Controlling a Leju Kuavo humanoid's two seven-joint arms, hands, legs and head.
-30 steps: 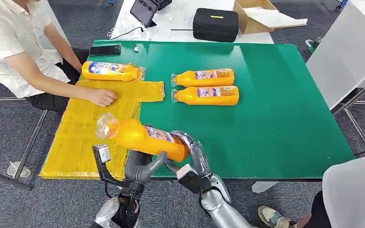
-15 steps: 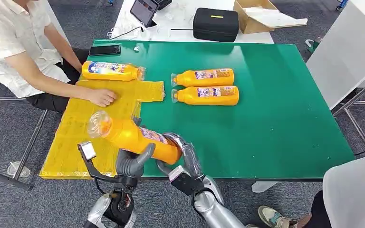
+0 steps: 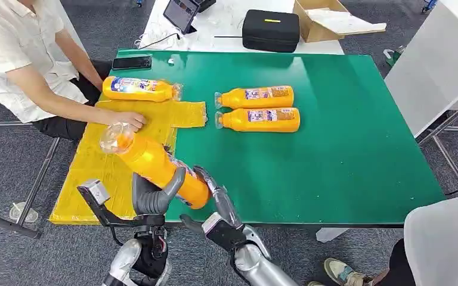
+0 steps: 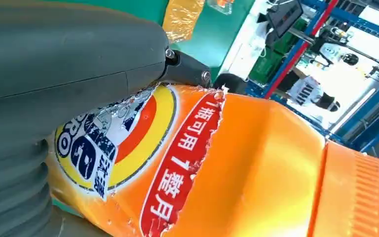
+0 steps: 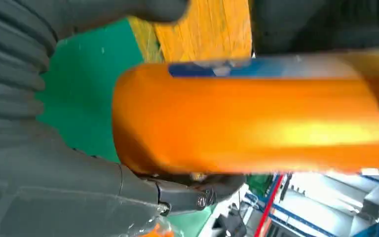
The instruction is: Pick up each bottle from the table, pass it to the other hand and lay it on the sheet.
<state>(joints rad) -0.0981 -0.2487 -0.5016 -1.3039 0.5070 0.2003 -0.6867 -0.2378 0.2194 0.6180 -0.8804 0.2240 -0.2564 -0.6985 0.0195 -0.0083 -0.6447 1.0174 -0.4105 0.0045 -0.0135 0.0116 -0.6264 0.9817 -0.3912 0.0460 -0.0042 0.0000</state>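
- The held bottle [image 3: 155,167] is orange and is up in the air, over the near edge of the yellow sheet [image 3: 101,173]. Its clear cap end points toward about 10 o'clock and its flat end points toward about 4 o'clock.
- The left hand [image 3: 155,196] is wrapped around the lower half of the held bottle and grips it. In the left wrist view the thick grey thumb [image 4: 74,54] lies across the bottle's label.
- The right hand [image 3: 212,193] is at the flat end of the held bottle, at about 4 o'clock from it. Its fingers look stretched out along the bottle's end. It is open and not holding on.
- One bottle on the sheet [image 3: 138,89] lies on its side at the far edge of the yellow sheet, at about 12 o'clock from the held bottle.
- Two more bottles lie side by side on the green table [image 3: 346,149], at about 2 o'clock from the held bottle. The far bottle [image 3: 255,96] and the near bottle [image 3: 259,119] are touching or almost touching.
- A person's hand [image 3: 128,119] rests on the yellow sheet, just past the cap of the held bottle.
- A black phone [image 3: 132,62] lies at the far left corner of the table.
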